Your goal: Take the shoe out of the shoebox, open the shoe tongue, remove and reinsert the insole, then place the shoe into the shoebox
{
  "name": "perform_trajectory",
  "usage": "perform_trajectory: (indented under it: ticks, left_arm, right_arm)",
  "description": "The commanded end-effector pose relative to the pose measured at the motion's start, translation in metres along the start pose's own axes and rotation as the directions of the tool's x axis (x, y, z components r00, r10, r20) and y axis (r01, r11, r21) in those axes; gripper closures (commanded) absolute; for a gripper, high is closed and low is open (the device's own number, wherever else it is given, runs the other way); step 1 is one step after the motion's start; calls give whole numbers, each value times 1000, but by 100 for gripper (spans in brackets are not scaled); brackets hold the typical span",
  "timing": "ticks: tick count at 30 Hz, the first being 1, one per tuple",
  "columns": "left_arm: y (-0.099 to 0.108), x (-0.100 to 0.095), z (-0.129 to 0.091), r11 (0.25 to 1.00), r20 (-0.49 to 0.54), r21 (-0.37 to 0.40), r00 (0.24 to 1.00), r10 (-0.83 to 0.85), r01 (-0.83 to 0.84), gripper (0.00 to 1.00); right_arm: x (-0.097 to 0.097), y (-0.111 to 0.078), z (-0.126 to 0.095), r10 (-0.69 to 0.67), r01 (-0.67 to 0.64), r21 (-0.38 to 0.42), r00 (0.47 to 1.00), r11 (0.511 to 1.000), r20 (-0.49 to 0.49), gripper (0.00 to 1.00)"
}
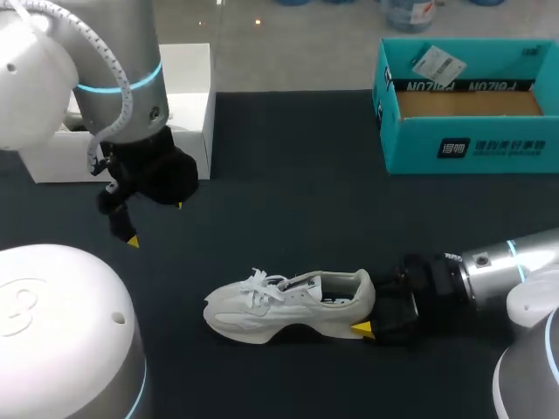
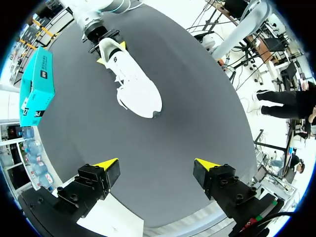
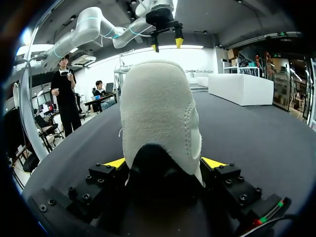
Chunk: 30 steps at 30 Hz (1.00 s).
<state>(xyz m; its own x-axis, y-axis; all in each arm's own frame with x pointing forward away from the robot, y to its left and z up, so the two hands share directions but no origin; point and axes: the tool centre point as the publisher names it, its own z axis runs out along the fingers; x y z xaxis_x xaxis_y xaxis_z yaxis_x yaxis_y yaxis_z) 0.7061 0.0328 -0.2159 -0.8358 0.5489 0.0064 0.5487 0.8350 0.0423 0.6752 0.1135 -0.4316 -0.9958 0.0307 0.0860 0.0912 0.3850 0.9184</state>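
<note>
Teal card forms the shoebox, which stands open at the far right of the dark counter in the head view. Its brown floor shows, and a white tag leans at its far wall. A white box sits at the far left, partly behind the left arm, so what it holds cannot be told. The shoe, white and laced, stands on its sole on the counter near the front, well apart from the shoebox, with its toe toward the left arm's side and its heel toward the right arm. The right jaws clasp the heel, one yellow fingertip showing at its near side. The left jaws hang above the counter near the white box, apart from the shoe. From the left wrist, the left jaws stand wide apart and empty, their yellow fingertips over bare counter and the white box just under them. Ahead lies the shoe, toe nearest, its heel between the right jaws, with the shoebox off to one side. From the right wrist, the shoe shows heel-first and fills the gap between the right jaws, both fingers pressed to its sides. Beyond the shoe, the left arm hangs above with its jaws spread.
</note>
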Motion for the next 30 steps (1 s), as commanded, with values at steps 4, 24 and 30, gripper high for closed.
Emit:
perform_trajectory:
  ticks: [4, 24, 30]
  left_arm:
    - [-1, 8, 0, 1000, 49, -17, 999, 1, -1, 0]
    - [-26, 1, 9, 892, 41, -147, 904, -426, 427, 0]
    - [-51, 2, 12, 790, 11, -114, 796, -605, 603, 0]
  right_arm:
    - [2, -2, 1, 0, -1, 4, 1000, 1000, 3, 100]
    - [2, -2, 1, 0, -1, 4, 1000, 1000, 3, 100]
    - [2, -2, 1, 0, -1, 4, 1000, 1000, 3, 100]
